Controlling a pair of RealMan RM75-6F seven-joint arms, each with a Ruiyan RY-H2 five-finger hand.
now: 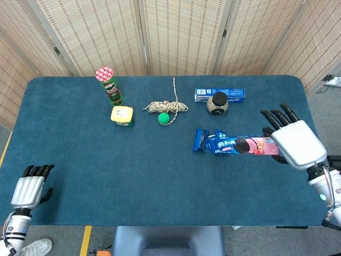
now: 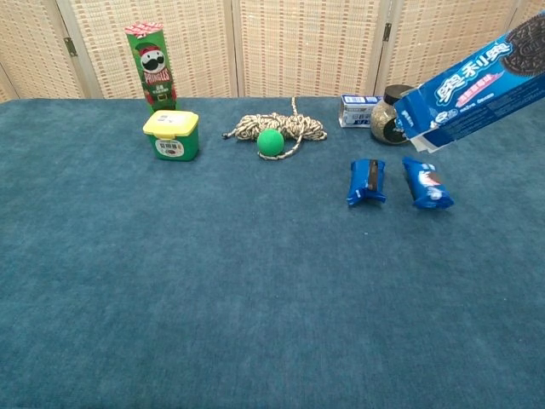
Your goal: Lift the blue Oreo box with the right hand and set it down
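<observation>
The blue Oreo box [image 1: 242,145] hangs above the table, gripped at its pink end by my right hand [image 1: 295,141]. In the chest view the box [image 2: 477,81] slopes down to the left from the upper right corner, its lower end flap open; the hand itself is out of that frame. Two small blue cookie packets lie on the cloth below the open end: one [image 2: 367,181] on the left and one [image 2: 426,183] on the right. In the head view the left packet [image 1: 200,140] shows fully, the other [image 1: 217,135] partly under the box. My left hand [image 1: 29,186] is at the table's near left corner, holding nothing.
At the back stand a Pringles can [image 1: 109,85], a yellow-lidded green tub [image 1: 122,115], a coiled rope [image 1: 168,106] with a green ball [image 1: 163,118], a dark-lidded jar [image 1: 217,103] and a flat blue-white box [image 1: 219,94] behind it. The blue tablecloth [image 1: 106,160] covers the table.
</observation>
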